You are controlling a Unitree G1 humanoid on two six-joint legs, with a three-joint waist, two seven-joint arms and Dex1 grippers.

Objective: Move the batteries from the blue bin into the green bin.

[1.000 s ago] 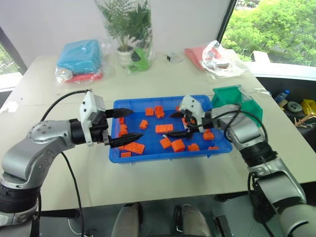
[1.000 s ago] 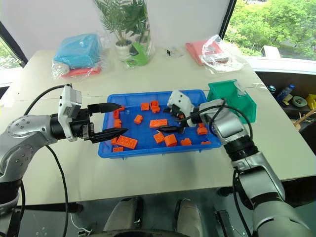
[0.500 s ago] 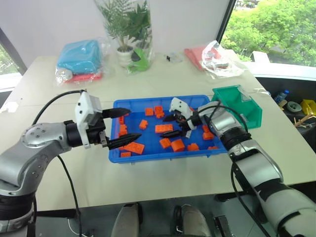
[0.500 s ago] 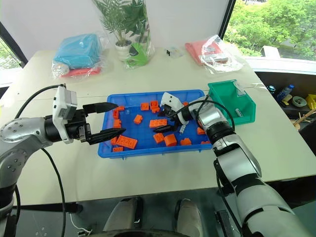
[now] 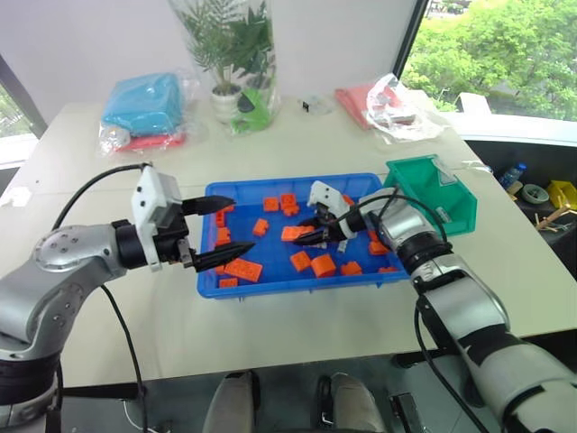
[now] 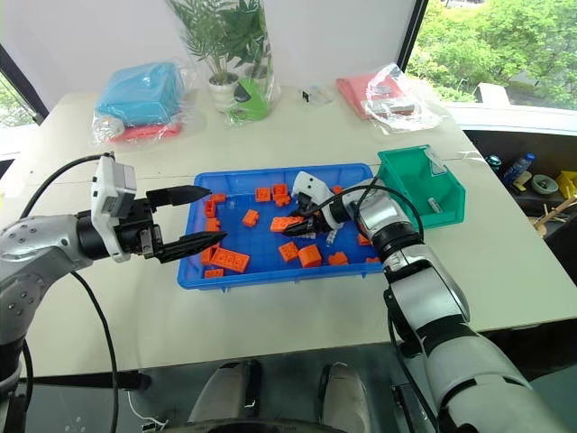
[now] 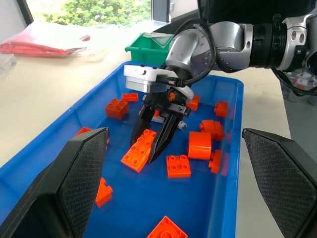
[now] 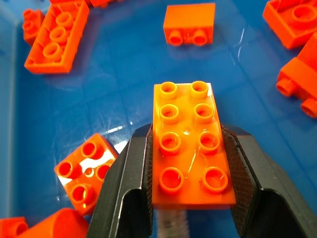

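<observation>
Bin [image 5: 206, 281] at table [image 5: 297, 329] centre, bricks [image 5: 245, 269] inside; smaller bin [image 5: 455, 206] right of it; plant [image 5: 230, 54] behind.

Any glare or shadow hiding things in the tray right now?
Right wrist view: white glints on the blue tray floor and on the middle brick, nothing hidden by them. Left eye view: bright window at top right, table evenly lit.
</observation>
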